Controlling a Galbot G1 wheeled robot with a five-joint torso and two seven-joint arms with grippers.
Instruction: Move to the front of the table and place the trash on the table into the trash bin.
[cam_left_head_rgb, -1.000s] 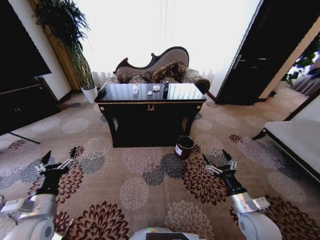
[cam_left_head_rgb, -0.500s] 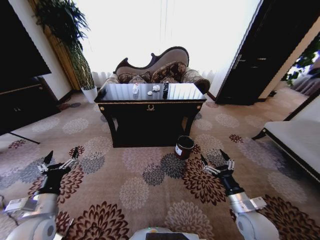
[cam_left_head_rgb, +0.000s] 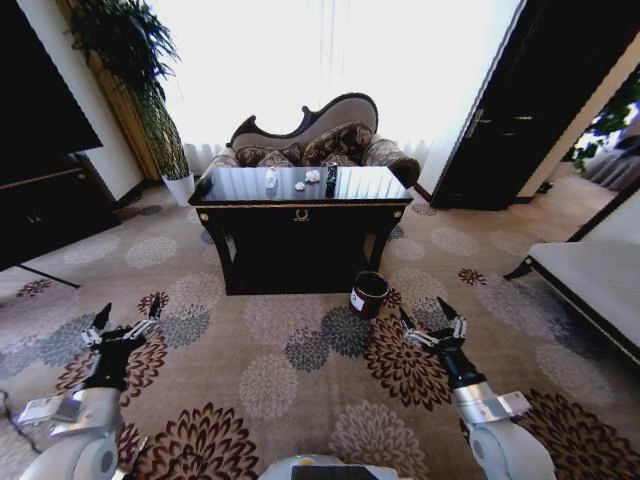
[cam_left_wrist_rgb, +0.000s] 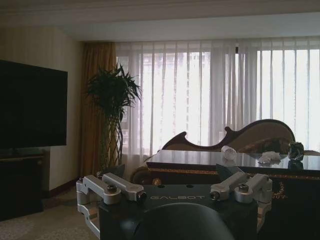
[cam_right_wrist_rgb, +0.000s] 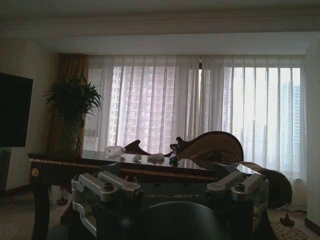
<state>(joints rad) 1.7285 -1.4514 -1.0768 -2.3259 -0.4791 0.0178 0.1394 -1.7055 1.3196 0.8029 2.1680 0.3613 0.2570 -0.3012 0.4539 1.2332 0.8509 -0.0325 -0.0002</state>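
Jaws open on both grippers, left (cam_left_head_rgb: 125, 322) and right (cam_left_head_rgb: 432, 322), high over carpet. Desk (cam_left_head_rgb: 300, 207) ahead: two wads (cam_left_head_rgb: 313, 176), one bottle (cam_left_head_rgb: 270, 177), one can (cam_left_head_rgb: 331, 180). Bin (cam_left_head_rgb: 368, 294) beside desk; sofa (cam_left_head_rgb: 320, 140) behind.

The glossy black bench (cam_left_head_rgb: 300, 215) with gold trim stands ahead. On its top lie a clear bottle (cam_left_head_rgb: 270, 178), two white paper wads (cam_left_head_rgb: 313, 176) and a dark can (cam_left_head_rgb: 331, 180), near one another. The small round black bin (cam_left_head_rgb: 369, 294) stands upright on the carpet by the bench's front right leg.

The table (cam_left_wrist_rgb: 215, 160) is whole in the head picture; trash (cam_left_head_rgb: 300, 185) clear enough to identify.
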